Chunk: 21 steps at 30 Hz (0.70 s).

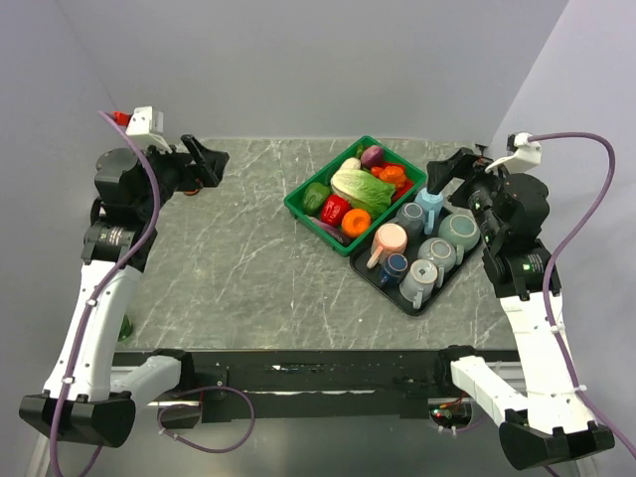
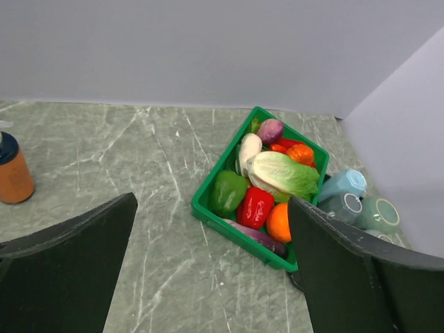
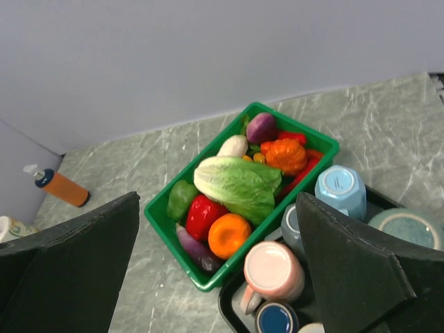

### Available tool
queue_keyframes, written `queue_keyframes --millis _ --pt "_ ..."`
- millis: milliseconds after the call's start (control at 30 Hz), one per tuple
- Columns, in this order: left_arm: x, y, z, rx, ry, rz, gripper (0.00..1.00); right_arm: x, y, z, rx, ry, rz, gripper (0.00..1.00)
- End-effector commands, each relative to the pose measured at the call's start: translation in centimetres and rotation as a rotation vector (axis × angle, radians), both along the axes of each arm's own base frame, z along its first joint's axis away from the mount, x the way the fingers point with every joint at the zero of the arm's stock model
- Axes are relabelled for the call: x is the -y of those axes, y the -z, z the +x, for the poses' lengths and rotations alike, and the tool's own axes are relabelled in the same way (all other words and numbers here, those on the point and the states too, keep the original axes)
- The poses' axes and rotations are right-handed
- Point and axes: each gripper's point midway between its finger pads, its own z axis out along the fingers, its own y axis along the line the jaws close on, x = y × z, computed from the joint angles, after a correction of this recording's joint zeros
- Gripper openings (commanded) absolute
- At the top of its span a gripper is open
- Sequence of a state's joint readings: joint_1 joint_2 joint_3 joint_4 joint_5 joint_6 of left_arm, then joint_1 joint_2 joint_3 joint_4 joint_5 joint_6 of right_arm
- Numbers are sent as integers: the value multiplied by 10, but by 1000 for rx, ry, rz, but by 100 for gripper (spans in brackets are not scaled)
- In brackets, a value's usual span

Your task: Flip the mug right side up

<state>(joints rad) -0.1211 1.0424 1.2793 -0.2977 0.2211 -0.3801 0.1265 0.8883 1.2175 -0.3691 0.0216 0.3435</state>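
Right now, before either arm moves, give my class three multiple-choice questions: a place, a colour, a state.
1. Where is the black tray? A) beside the basket, to its right B) far left C) on the basket
2. The basket is: A) red B) green C) blue
3. The left gripper and right gripper are: A) shut on a mug B) open, empty C) shut on a pepper
Key: 1A, the tray lies right of the basket; 2B, green walls; 3B, jaws apart, holding nothing.

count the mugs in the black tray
7, all in the black tray: light blue, slate, green farthest; pink, grey-green middle; navy, grey nearest. None seems hidden.
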Motion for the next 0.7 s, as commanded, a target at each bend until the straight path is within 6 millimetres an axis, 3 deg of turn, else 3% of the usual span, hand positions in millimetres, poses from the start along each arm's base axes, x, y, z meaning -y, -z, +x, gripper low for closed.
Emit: queue_keyframes --millis 0,167,333,467,667 --pt "11 -10 -11 68 75 -21 96 5 5 -6 -6 23 -8 100" --pt "17 7 -17 59 118 -24 96 2 56 -2 -184 17 -21 100" --pt "11 37 -12 0 69 -27 96 2 93 -7 -328 57 35 100" --pt "8 60 -8 -36 50 -25 96 -12 127 -21 -416 40 27 96" --pt "15 92 -4 -39 69 -88 96 -12 170 -42 -536 105 23 93"
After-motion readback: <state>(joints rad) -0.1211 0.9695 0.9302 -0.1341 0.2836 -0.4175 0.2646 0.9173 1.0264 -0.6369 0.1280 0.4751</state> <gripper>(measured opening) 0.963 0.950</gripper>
